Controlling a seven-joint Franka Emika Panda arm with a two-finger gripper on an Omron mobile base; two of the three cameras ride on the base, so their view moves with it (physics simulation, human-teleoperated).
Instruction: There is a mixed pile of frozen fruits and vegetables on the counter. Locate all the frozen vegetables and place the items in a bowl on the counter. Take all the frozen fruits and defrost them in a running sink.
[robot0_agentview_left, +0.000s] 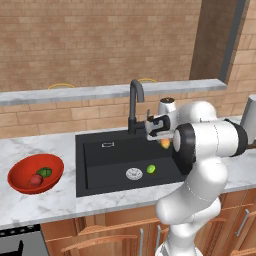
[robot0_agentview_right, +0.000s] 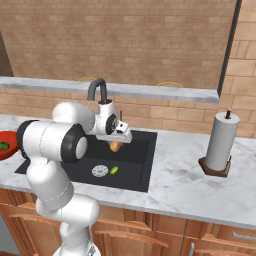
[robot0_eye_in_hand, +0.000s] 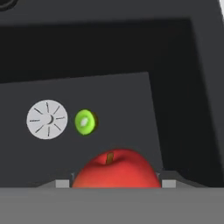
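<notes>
So the gripper (robot0_agentview_right: 116, 141) is clamped on the orange-red fruit (robot0_eye_in_hand: 114, 170), holding it up over the black sink (robot0_agentview_left: 100, 172), stem end facing up toward the hand camera. Down on the sink floor the lime-green ball (robot0_agentview_left: 151, 169) sits just beside the silver drain (robot0_agentview_left: 134, 174). Further left on the counter (robot0_agentview_left: 45, 200), the red bowl (robot0_agentview_left: 20, 172) holds the dark green piece (robot0_agentview_left: 44, 172) and the dull red piece (robot0_agentview_left: 35, 180).
</notes>
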